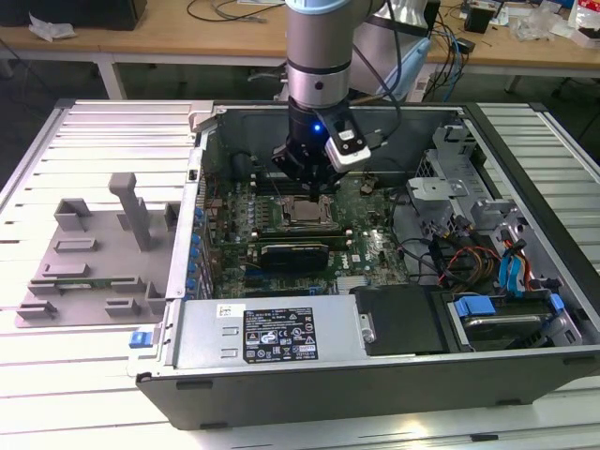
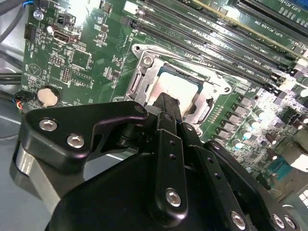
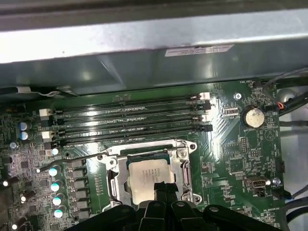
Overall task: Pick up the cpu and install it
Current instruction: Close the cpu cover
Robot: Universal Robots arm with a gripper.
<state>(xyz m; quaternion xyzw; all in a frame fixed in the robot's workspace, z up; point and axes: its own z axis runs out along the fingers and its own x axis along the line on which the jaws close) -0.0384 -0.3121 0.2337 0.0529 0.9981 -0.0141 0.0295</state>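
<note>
Evidently, the small flat silvery-grey square cpu (image 3: 148, 178) lies seated in the black metal-framed socket (image 3: 186, 167) on the green motherboard (image 3: 231, 159). The black gripper (image 3: 163, 187), claw pressed together and empty, hangs just over it. Latching unconfirmed.

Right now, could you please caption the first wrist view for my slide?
Tool over the cpu lying in its socket on the motherboard.

In the exterior view, a white slatted metal table (image 1: 103, 141) is spread across the middle. At twelve o'clock a long light-brown wooden workbench (image 1: 187, 42) with white legs is placed. Dark floor (image 1: 14, 112) is seen at ten o'clock.
</note>
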